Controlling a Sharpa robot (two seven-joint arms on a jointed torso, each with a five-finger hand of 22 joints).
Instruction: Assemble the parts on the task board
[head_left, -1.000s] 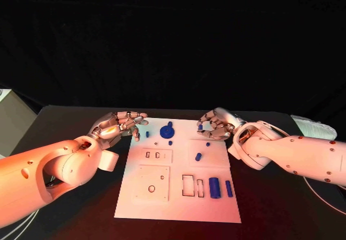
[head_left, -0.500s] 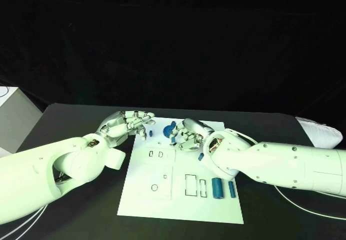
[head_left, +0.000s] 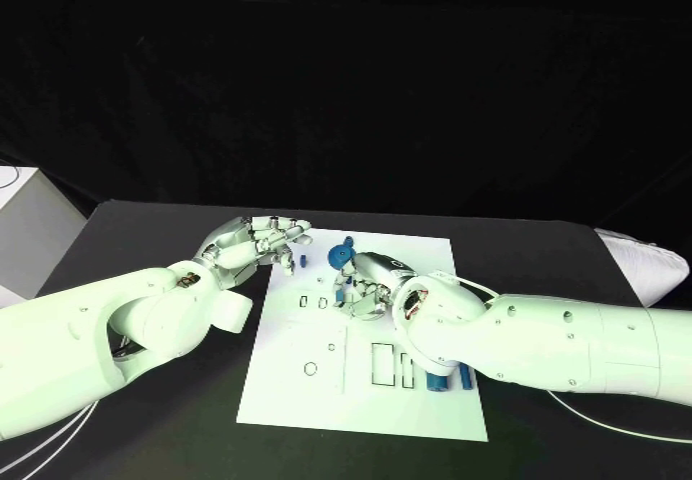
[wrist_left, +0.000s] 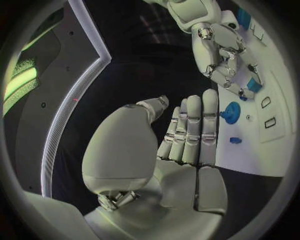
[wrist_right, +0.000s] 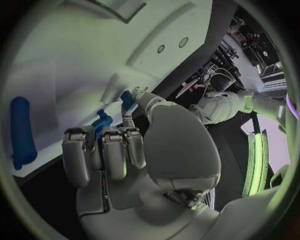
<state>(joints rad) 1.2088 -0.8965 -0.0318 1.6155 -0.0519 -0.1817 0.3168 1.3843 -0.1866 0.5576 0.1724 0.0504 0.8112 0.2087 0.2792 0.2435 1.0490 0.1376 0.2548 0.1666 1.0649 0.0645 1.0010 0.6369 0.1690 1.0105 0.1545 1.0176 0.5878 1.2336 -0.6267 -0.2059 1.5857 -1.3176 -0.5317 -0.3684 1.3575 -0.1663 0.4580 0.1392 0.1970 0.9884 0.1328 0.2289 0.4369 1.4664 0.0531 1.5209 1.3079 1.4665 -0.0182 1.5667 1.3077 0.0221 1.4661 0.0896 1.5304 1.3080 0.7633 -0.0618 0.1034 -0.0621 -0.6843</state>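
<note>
Both robot hands over far half of task board (head_left: 289, 395), right one pinching a small blue part.
Nearest: flat white rectangular task board on matte black table (head_left: 130, 440), with rectangular slot outlines (head_left: 378, 365) and a small round hole (head_left: 310, 369) cut in it. Beside the slots, a smooth blue cylinder (head_left: 438, 378) and a thinner blue rod (head_left: 464, 378), lying flat, partly hidden under the right forearm. Mid-board: right robot hand (head_left: 368, 283), silver, fingers curled, gripping small blue part (wrist_left: 254, 85) at fingertips. Further off: left robot hand (head_left: 263, 243) at board's left edge, fingers straight and together, holding nothing. Just beyond its fingertips, a small blue peg (wrist_left: 235, 140) and a round blue knob-like disc (head_left: 339, 257) on the board.
</note>
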